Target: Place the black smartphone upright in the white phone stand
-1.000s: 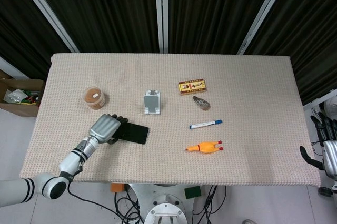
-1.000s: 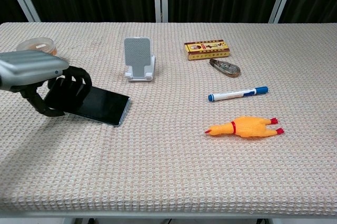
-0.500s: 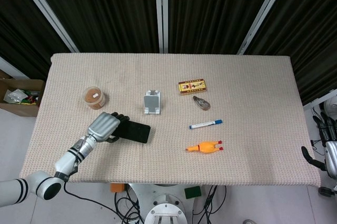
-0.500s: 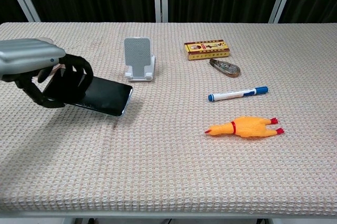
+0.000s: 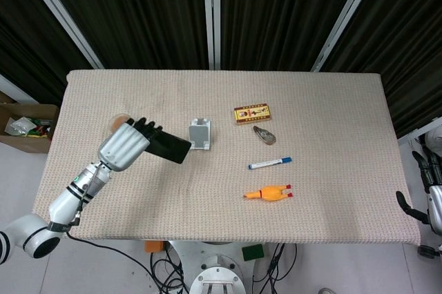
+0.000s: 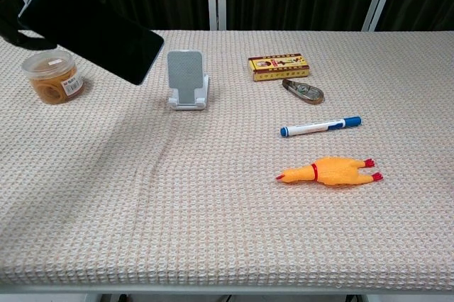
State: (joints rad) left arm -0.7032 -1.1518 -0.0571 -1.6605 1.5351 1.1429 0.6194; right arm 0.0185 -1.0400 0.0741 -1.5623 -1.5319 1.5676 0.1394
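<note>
My left hand (image 5: 126, 146) grips the black smartphone (image 5: 168, 146) and holds it in the air, well above the table, left of the white phone stand (image 5: 200, 133). In the chest view the smartphone (image 6: 99, 36) hangs tilted at the upper left, its lower corner just left of the stand (image 6: 187, 79), and only a dark bit of the left hand (image 6: 21, 18) shows at the frame's corner. The stand is upright with nothing in it. My right hand (image 5: 431, 194) hangs off the table's right edge, fingers apart, holding nothing.
A small jar of orange contents (image 6: 52, 76) stands left of the stand, partly hidden by my hand in the head view. A yellow box (image 5: 252, 112), a metal clip (image 5: 264, 135), a blue marker (image 5: 270, 163) and a rubber chicken (image 5: 268, 194) lie to the right on the woven table cover (image 5: 331, 121).
My left hand has lifted the smartphone off the table and carried it up and toward the stand. The jar, earlier hidden in the chest view, now shows.
</note>
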